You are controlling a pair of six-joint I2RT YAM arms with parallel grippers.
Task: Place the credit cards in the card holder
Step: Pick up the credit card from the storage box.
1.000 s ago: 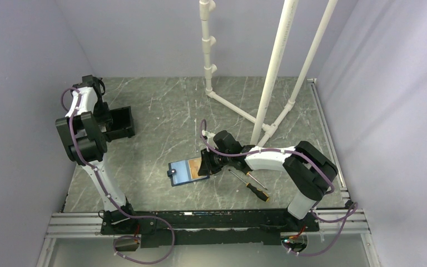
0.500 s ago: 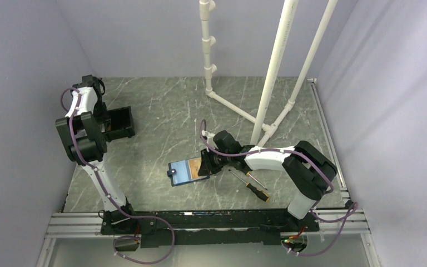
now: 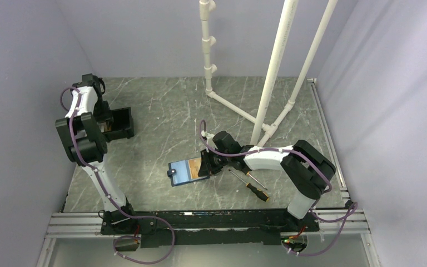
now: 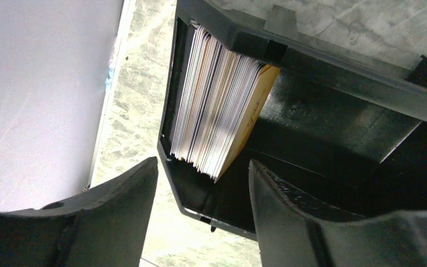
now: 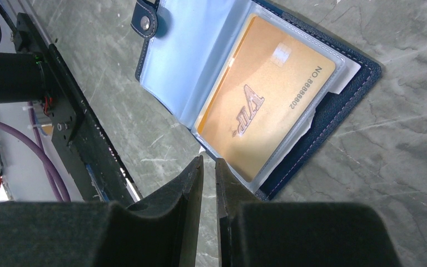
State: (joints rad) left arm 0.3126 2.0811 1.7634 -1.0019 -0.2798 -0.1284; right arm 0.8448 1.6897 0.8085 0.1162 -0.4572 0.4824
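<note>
Hardly anything has moved; left claw (image 4: 203, 167) hangs open over credit cards (image 4: 217, 111) in black box (image 4: 322, 122); right claw (image 5: 208, 161) sits nearly shut beside card holder (image 5: 172, 67).

stacked cards (image 4: 217, 103) edge-on (faces hidden), black box (image 4: 333, 130) cropped

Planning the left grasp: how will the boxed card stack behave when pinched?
The credit cards stand on edge, loosely fanned, so the open left gripper would probably catch several. They look thin and smooth: likely stiff but slippery against each other. The black box wall may limit finger room.
</note>
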